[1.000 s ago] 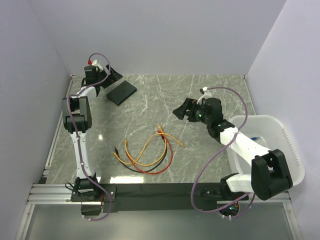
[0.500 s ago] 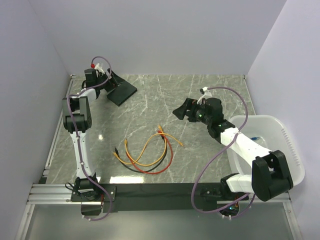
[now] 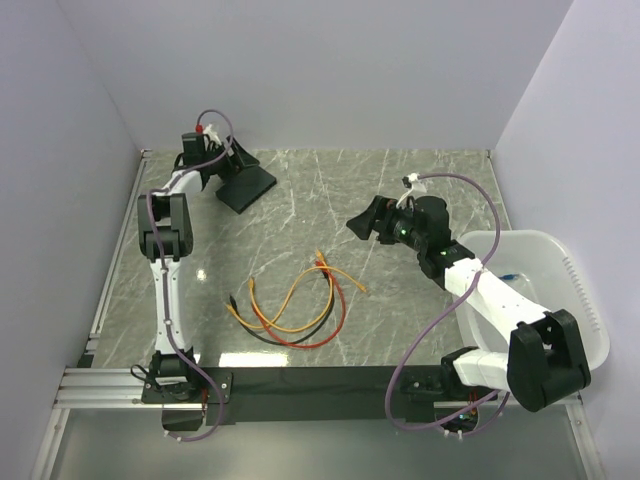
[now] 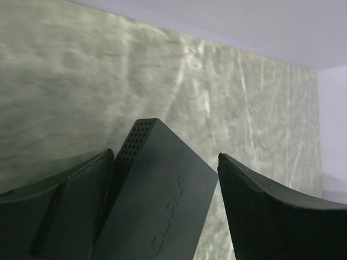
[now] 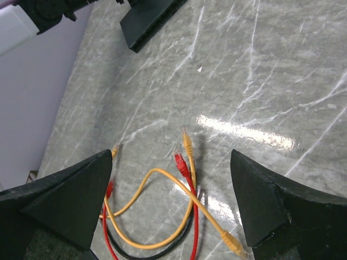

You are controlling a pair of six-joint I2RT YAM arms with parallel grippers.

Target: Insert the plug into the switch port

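The switch (image 3: 249, 188), a flat matte-black box, lies at the far left of the table. It also shows in the left wrist view (image 4: 157, 211), with a perforated side. My left gripper (image 3: 224, 166) is open with the jaws on either side of the switch's near end (image 4: 165, 158). The left finger (image 4: 70, 200) is against the box and the right finger (image 4: 271, 216) touches its corner. My right gripper (image 3: 363, 222) is open and empty above mid-table (image 5: 171, 157). Below it lie loose cables (image 3: 295, 305) with a red plug (image 5: 179, 161) and yellow plugs (image 5: 187, 145).
A white bin (image 3: 560, 250) stands at the right edge beside the right arm. Walls close the table at the back and both sides. A black cable (image 5: 162, 246) lies among the red and yellow ones.
My left gripper has swung right and closer around the switch, and the switch has shifted slightly to the right. The right arm has barely moved.
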